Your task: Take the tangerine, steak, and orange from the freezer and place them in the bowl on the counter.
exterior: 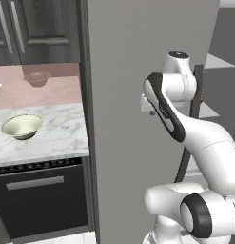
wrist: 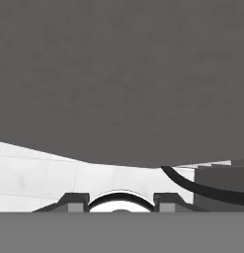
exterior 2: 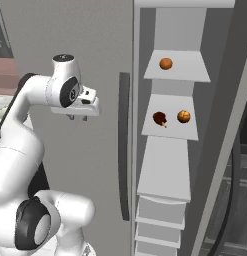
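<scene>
Right base view shows the freezer (exterior 2: 85,45) with its door swung aside, pale shelves stepping down inside. On the upper shelf (exterior 2: 195,70) sits one round orange fruit (exterior 2: 166,63), near the shelf's middle. On the next shelf (exterior 2: 170,131) the steak (exterior 2: 159,118) lies left of centre, with a second orange ball (exterior 2: 183,116) just beside it toward the right edge, the two apart. Which fruit is the tangerine I cannot tell. The end effector (exterior 2: 78,118) hangs in front of the grey door, left of the long dark handle (exterior 2: 124,145), holding nothing; its fingers (wrist: 74,202) stand apart at a middling gap. Left base view has the bowl (exterior: 22,126) on the desk (exterior: 62,133) near its left edge, and its reflection in the shiny pink wall behind it.
</scene>
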You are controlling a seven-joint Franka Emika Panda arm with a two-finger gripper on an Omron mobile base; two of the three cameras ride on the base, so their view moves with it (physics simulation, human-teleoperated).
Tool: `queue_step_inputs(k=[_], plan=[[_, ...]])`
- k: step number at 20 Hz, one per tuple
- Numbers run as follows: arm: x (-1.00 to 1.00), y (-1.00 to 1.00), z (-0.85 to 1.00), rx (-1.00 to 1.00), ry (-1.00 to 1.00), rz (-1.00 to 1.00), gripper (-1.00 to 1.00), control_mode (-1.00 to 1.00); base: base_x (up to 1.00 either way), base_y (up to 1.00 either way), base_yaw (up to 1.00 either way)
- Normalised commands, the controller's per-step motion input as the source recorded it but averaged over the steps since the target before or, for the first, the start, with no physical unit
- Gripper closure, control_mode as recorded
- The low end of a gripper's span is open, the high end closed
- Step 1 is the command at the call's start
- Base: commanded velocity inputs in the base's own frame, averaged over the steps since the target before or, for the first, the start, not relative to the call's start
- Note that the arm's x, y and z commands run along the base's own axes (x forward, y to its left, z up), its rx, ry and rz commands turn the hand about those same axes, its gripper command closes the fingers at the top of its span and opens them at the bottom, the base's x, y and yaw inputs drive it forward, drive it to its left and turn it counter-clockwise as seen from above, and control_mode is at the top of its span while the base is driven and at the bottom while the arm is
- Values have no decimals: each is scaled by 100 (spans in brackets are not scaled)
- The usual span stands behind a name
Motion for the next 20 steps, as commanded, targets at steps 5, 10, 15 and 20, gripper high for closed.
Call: queue_step_inputs(k=[5,10,15,20], plan=[[-39,0,0,0,0,0,-100,-100,0,0,0],[-99,0,-6,0,0,0,-100,-100,0,0,0],[-100,-1,-3,0,0,-1,-100,-100,0,0,0],[-73,-7,0,0,-1,-4,-100,-100,0,0,0]])
